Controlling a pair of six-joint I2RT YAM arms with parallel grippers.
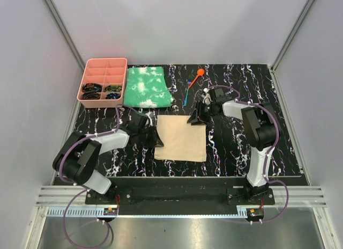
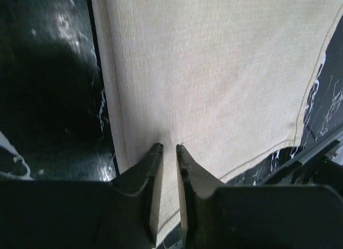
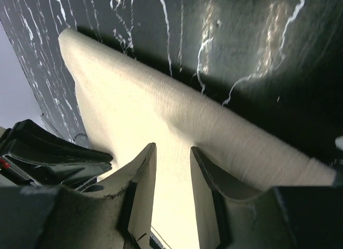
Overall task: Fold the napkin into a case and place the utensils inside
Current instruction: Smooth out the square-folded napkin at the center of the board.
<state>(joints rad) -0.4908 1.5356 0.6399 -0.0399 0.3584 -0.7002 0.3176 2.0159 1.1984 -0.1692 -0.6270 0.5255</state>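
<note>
From above, the napkin [image 1: 181, 137] lies in the middle of the table, maybe folded once. The orange spoon [image 1: 199, 73] and blue utensil [image 1: 186, 94] wait at the upper middle, not yet inside. In the left wrist view, the left gripper [image 2: 169, 148] is open over the napkin with a thin gap. In the right wrist view, the right gripper [image 3: 172, 151] grips the rolled fold near the napkin's top-right corner.

Black marbled table [image 1: 230, 152], grey walls [image 1: 187, 23].
</note>
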